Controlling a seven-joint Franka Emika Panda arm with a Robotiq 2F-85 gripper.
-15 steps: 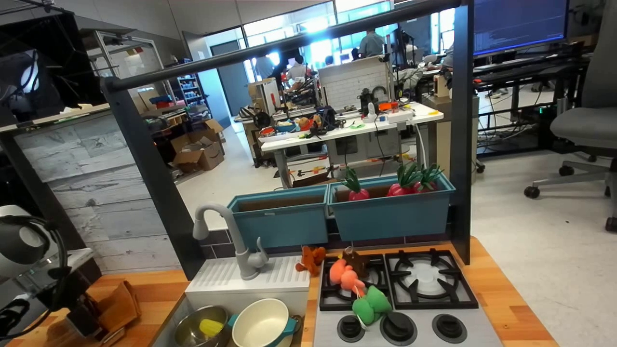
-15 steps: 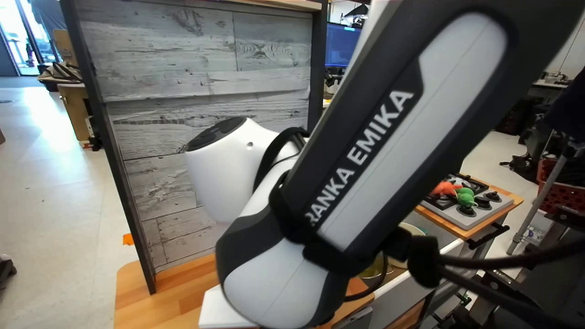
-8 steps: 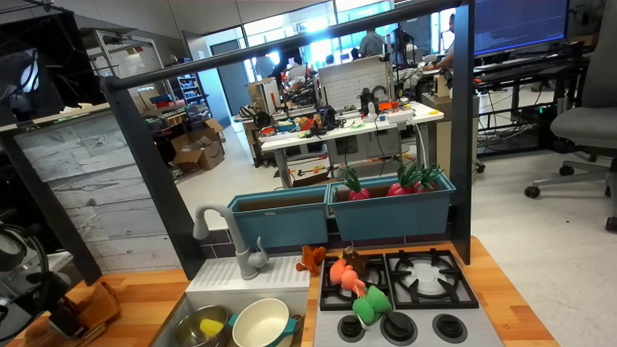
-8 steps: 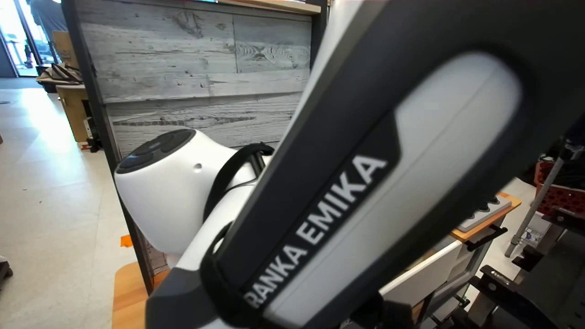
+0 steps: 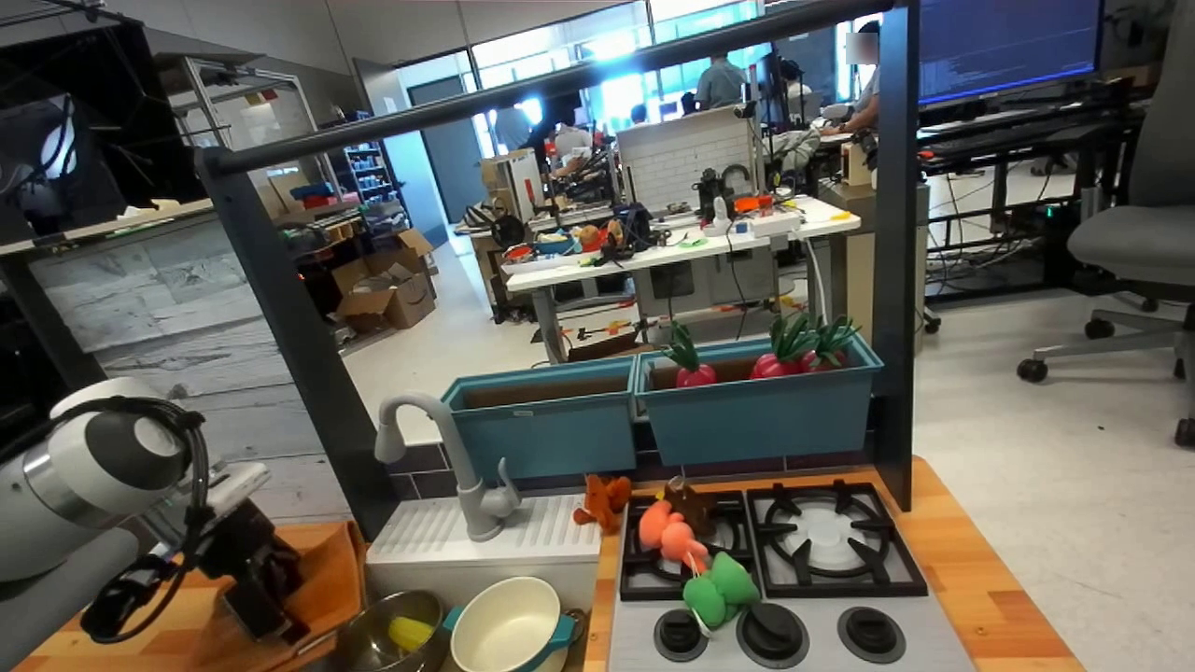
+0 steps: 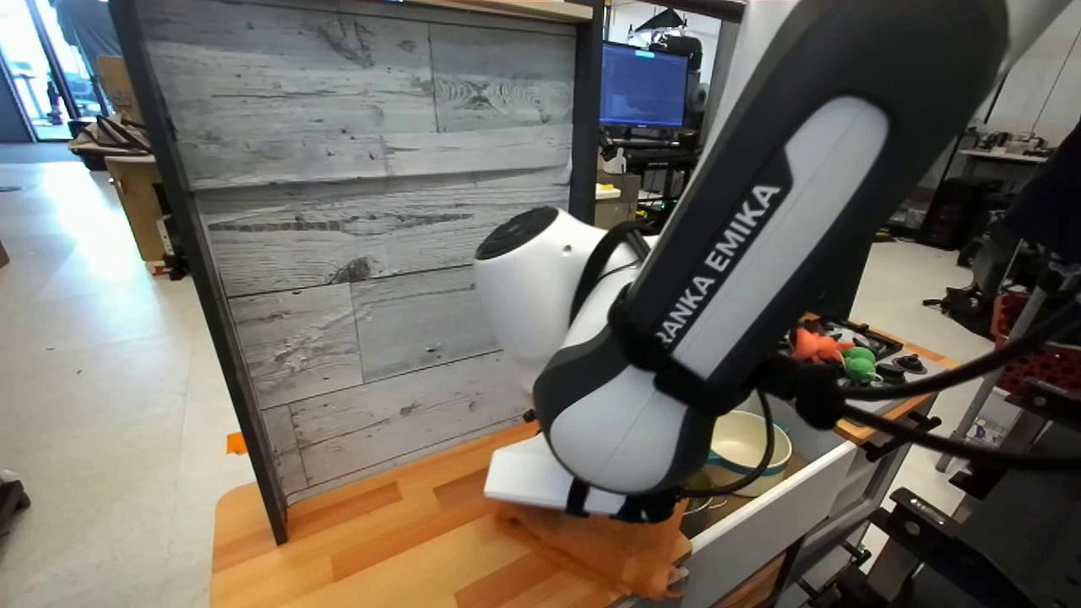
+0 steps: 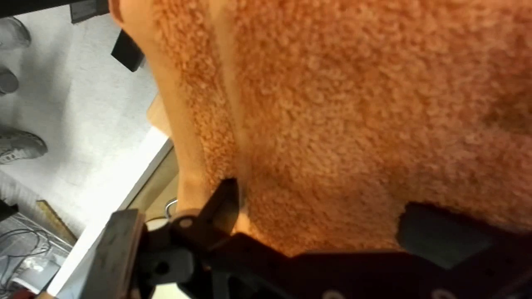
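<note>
The fuzzy orange-brown cloth (image 7: 353, 124) lay on the wooden counter (image 6: 338, 540), bunched along the edge next to the sink (image 5: 392, 577). The gripper (image 7: 320, 199) stood over it with fingers (image 7: 226, 201) spread wide, tips seemingly against the nap, and I saw nothing pinched between them. The cloth looked light, limp and hard to damage, probably best gripped at a raised fold or by its smooth hem (image 7: 178, 120).

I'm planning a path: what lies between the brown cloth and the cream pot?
A metal bowl holding something yellow, between cloth and pot, as an exterior view shows.
</note>
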